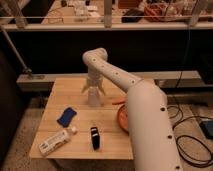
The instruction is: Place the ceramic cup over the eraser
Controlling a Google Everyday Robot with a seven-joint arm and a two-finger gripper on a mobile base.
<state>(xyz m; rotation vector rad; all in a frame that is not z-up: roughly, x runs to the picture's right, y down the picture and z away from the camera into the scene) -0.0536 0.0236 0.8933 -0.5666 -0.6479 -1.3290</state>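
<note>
Above ceramic cup (94,100), gripper (94,94) at table (50,100) centre, fingers (85,89) open over cup, eraser (94,138) nearer, blue pad (66,116) left, orange bowl (121,119) right

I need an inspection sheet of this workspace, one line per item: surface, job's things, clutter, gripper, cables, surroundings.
Surface: wooden table.
Job's things: ceramic cup at the back middle, under the gripper; eraser near the front edge, apart from it.
Clutter: blue pad, white bottle lying down, orange bowl partly behind the arm.
Gripper: points down at the cup.
Cables: black cables on the floor, right.
Surroundings: metal rail behind the table.
</note>
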